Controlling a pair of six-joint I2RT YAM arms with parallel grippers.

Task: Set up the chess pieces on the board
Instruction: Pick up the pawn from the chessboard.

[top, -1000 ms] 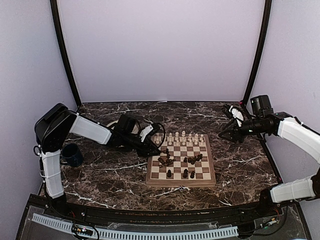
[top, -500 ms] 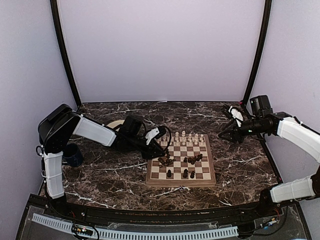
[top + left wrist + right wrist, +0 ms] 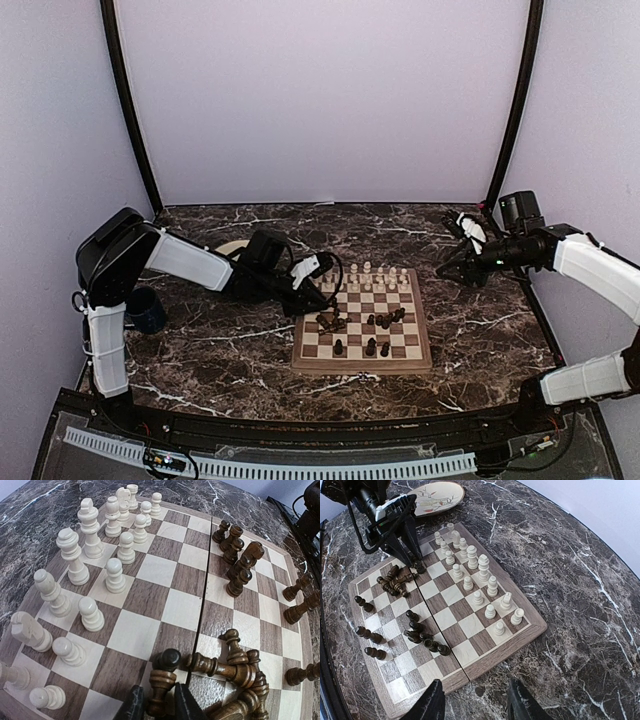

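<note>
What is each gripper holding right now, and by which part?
The left gripper brackets a dark piece low on its stem, near the base; whether it is clamped yet cannot be told. The right gripper is open and holds nothing.

A round cream ceramic plate with a painted sprig lies on the dark veined marble bench. 1 dark blue mug stands near the left edge.

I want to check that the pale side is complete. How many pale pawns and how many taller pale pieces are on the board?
pale pawns: 8
taller pale pieces: 8
total: 16
</note>
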